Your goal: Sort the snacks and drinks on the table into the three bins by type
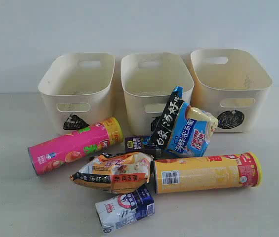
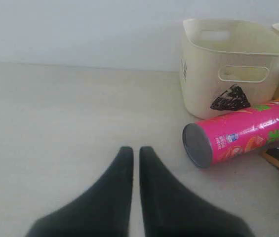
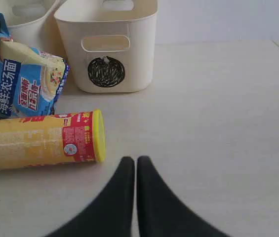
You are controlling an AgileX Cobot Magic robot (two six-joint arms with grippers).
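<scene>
Sorting hasn't begun: the pink chip tube (image 1: 72,145), yellow-orange chip tube (image 1: 206,173), crinkly packets (image 1: 114,174) and small box cartons (image 1: 127,210) lie on the pale beige worktop (image 1: 11,207) before three cream plastic bins (image 1: 138,94), seemingly empty. The left claw (image 2: 132,150) and right claw (image 3: 131,160) hang pressed together, holding nothing; next, one must spread over a tube.

Table (image 1: 16,207) bare at far left and far right: wide lanes. Centre crowded: pink tube (image 1: 75,145), orange packet (image 1: 114,173), yellow tube (image 1: 206,173), white carton (image 1: 127,210) lie packed close. Blue packet (image 1: 186,126) leans against middle bin (image 1: 156,74) front. Bin mouths open from above.
</scene>
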